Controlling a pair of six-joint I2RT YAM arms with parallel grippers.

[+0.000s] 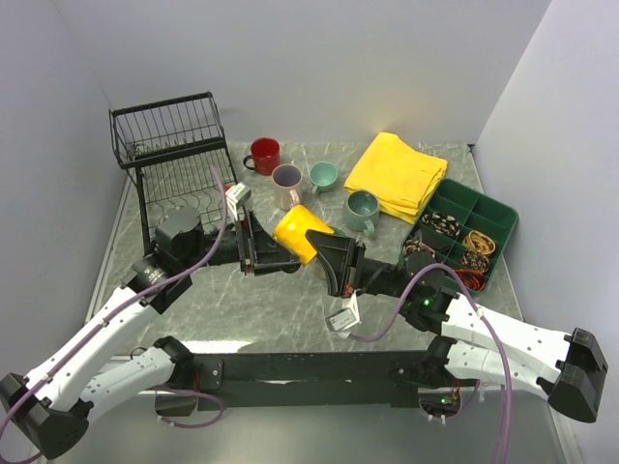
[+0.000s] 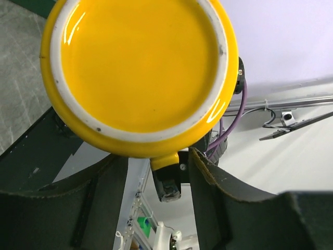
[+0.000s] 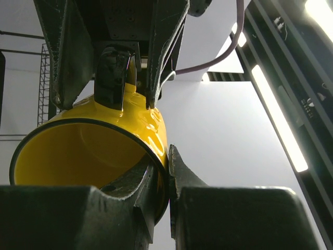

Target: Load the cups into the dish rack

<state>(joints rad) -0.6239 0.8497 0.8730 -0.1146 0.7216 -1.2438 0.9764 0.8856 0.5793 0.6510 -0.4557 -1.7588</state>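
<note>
The yellow mug [image 1: 302,232] hangs on its side in mid-air between both grippers. My right gripper [image 1: 334,253] is shut on its rim, one finger inside and one outside [image 3: 167,156]. My left gripper [image 1: 266,242] is at the mug's base [image 2: 140,67], its fingers [image 2: 208,182] apart on either side of the handle [image 2: 165,159]. The red mug [image 1: 263,155], pinkish-beige mug [image 1: 286,184], small teal mug [image 1: 322,175] and grey-green mug [image 1: 362,210] stand on the table. The black wire dish rack [image 1: 169,130] is at the back left. The cream mug is out of view.
A folded yellow cloth [image 1: 397,172] lies at the back right. A green compartment tray [image 1: 493,215] with small items stands at the right. Grey walls close the table on three sides.
</note>
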